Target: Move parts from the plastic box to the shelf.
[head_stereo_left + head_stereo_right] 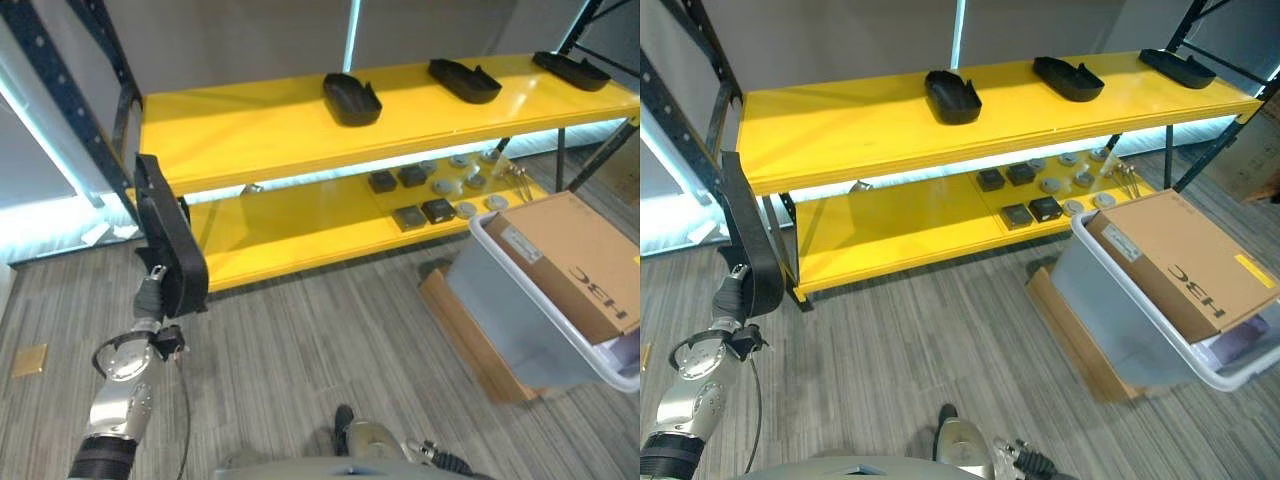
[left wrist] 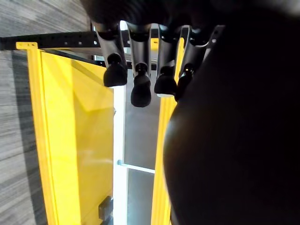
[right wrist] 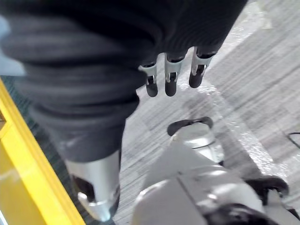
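Long black curved part (image 1: pixel 168 238) gripped in left hand (image 2: pixel 140 70) fingers; right hand (image 3: pixel 171 75) fingers relaxed, empty

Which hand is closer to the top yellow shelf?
Left, probably. The left hand is raised by the left end of the top shelf; the right hand hangs low over the floor.
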Tool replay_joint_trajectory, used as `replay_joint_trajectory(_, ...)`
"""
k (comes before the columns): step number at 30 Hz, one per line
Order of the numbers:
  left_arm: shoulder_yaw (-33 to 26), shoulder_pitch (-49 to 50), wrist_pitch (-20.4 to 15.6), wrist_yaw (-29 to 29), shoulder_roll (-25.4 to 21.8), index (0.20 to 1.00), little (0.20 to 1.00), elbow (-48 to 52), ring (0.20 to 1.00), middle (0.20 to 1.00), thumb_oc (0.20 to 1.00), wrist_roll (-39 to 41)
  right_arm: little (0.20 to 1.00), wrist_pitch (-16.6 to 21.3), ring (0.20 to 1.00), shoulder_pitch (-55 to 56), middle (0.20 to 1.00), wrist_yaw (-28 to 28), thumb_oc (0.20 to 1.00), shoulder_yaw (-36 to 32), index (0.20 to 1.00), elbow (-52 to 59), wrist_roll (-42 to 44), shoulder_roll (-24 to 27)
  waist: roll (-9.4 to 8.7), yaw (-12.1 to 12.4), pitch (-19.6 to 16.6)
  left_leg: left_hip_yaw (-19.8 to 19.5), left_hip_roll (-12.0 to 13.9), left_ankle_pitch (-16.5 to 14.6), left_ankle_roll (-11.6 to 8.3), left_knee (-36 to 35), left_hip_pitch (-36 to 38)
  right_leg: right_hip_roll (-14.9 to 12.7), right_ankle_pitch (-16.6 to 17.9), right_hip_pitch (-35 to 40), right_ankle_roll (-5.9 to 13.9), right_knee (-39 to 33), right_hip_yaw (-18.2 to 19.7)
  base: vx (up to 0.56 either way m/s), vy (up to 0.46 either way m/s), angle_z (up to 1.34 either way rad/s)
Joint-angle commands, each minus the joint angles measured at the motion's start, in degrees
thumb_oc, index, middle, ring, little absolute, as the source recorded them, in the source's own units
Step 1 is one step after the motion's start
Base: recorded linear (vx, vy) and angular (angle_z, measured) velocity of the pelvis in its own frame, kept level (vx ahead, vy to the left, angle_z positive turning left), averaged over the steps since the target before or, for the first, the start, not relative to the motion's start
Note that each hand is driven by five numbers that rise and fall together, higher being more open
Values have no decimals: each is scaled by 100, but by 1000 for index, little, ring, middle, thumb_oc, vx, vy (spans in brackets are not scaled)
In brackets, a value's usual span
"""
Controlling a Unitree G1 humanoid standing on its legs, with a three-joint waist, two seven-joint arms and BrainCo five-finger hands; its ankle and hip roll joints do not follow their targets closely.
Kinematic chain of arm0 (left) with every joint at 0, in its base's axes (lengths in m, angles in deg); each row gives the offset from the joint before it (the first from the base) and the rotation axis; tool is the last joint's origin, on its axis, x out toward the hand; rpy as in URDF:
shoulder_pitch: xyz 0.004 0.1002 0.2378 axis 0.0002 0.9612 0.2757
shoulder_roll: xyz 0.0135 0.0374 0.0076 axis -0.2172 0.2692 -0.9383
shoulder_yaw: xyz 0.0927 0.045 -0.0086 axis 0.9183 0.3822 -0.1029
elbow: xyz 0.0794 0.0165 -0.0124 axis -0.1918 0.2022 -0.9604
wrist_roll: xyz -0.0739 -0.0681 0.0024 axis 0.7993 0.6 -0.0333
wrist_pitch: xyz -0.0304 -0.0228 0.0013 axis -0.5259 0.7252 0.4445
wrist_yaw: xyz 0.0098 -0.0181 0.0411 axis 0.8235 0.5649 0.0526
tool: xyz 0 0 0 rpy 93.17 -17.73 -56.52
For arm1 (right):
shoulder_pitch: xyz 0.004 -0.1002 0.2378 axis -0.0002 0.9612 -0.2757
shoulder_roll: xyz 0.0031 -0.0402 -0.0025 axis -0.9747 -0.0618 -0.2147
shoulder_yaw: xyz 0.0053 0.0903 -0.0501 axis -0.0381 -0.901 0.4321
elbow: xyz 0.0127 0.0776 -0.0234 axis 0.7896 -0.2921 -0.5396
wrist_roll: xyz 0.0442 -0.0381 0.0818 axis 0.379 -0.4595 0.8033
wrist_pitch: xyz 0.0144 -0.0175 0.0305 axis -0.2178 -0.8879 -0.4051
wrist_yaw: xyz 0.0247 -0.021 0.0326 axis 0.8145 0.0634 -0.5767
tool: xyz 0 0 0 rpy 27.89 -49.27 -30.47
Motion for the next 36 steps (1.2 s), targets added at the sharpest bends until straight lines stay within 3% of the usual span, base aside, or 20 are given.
replay_joint_trajectory(1,-169,-304,-293,-57,-94,200,200,794,200,200,200,92,1000,149,1000,66,1000,-162,1000,365,1000,-230,-180,269,-267,40,-214,541,361,907,247,1672,-557,112,971,216,231,-1519,145,196,-275,-17)
replay_joint_trajectory(4,-114,-362,-362,-97,-41,200,200,700,200,200,200,197,1000,275,1000,31,1000,-157,1000,350,1000,-298,-111,365,-321,149,-86,481,163,1042,336,2708,-1663,251,911,425,82,-1634,43,157,-207,-16)
replay_joint_trajectory(6,-136,-385,-452,-78,-76,200,200,606,200,200,200,288,1000,286,1000,-30,1000,-104,1000,295,1000,-337,-54,376,-289,198,-4,656,70,996,395,2269,-1858,326,820,596,97,-1699,26,147,-47,21)
replay_joint_trajectory(8,-201,-378,-536,-45,-82,200,200,529,200,200,200,407,1000,208,1000,-103,1000,-42,1000,297,1000,-342,-133,333,-217,227,24,847,54,1118,368,983,-1719,414,712,745,156,-1766,60,243,79,-18)
replay_joint_trajectory(9,-242,-352,-548,1,-95,200,200,527,200,200,200,495,1000,180,1000,-103,1000,22,1000,296,1000,-339,-142,310,-155,275,35,915,8,1300,308,65,-1712,439,671,841,216,-1807,61,305,144,-31)
replay_joint_trajectory(11,-270,-294,-561,7,-98,200,200,569,200,200,200,548,1000,129,1000,-25,1000,118,1000,314,1000,-228,-112,267,-32,348,54,931,6,1719,196,-1008,-1807,490,599,990,268,-1793,35,319,128,-61)
replay_joint_trajectory(13,-343,-202,-567,91,-91,200,200,630,200,200,200,637,1000,130,1000,101,1000,176,1000,330,1000,-96,-124,258,65,437,92,887,47,2131,121,-1478,-2021,544,499,1144,249,-1705,56,325,110,-2)
replay_joint_trajectory(16,-614,-11,-582,202,-69,200,200,707,200,200,200,693,1000,200,1000,313,1000,255,1000,374,1000,143,-65,295,114,566,161,799,120,2311,113,-1851,-2408,537,226,1359,213,-1401,173,445,248,-6)
replay_joint_trajectory(19,-733,60,-757,303,-79,200,200,602,200,200,200,625,1000,129,1000,260,1000,263,1000,408,1000,215,-111,348,151,621,122,808,229,2207,152,-1709,-2357,447,-93,1527,208,-1152,220,325,249,-51)
replay_joint_trajectory(20,-749,31,-691,290,-87,200,200,622,200,200,200,538,1000,82,1000,199,1000,289,1000,422,1000,164,-82,343,154,668,75,872,221,1996,223,-1555,-2300,336,-279,1661,229,-1008,181,362,303,-46)
replay_joint_trajectory(23,-627,-227,-583,305,-116,200,200,500,200,200,200,377,1000,57,1000,118,1000,347,1000,437,1000,66,9,231,107,761,-83,950,-58,1700,422,-1369,-2047,30,-488,1904,395,-754,-4,335,310,-24)
replay_joint_trajectory(26,-436,-475,-506,180,-139,200,200,461,200,200,200,-52,1000,37,1000,126,1000,408,1000,432,1000,174,32,127,151,708,-154,1004,-387,1473,737,-1645,-1585,-355,-61,1385,687,609,-159,254,356,9)
replay_joint_trajectory(27,-328,-536,-514,43,-161,200,200,448,200,200,200,-250,1000,23,1000,160,1000,376,1000,412,1000,228,-68,86,246,639,-145,1007,-478,1321,893,-1743,-1330,-577,398,732,804,1803,-118,221,355,3)
replay_joint_trajectory(28,-310,-569,-514,-3,-177,200,200,433,200,200,200,-273,1000,21,1000,170,1000,336,1000,412,1000,240,-136,65,266,611,-132,1022,-493,1273,915,-1773,-1239,-604,495,530,809,1995,-94,195,271,5)
replay_joint_trajectory(30,-255,-630,-579,-58,-246,200,200,372,200,200,200,-254,1000,87,1000,161,1000,310,1000,487,1000,252,-155,39,306,540,-60,984,-493,1227,888,-1894,-974,-574,633,123,733,1727,-108,123,-17,26)
replay_joint_trajectory(33,-169,-726,-743,-95,-407,200,200,487,200,200,200,-780,1000,233,1000,50,1000,141,1000,445,1000,166,-110,58,165,430,96,694,-514,1160,712,-2043,-685,-346,928,39,769,-612,-33,115,-316,41)
replay_joint_trajectory(34,-183,-844,-773,-126,-536,200,200,527,200,200,200,-1053,1000,309,1000,-2,1000,131,1000,459,1000,58,-156,56,47,446,85,631,-524,1122,755,-1938,-763,-319,1143,66,824,-816,185,123,-355,52)
replay_joint_trajectory(36,-118,-851,-934,-193,-717,200,200,601,200,200,200,-1575,1000,317,1000,-45,1000,187,1000,508,1000,41,32,132,12,465,25,558,-390,1183,629,-1947,-780,-173,910,360,748,-1347,197,133,-259,59)
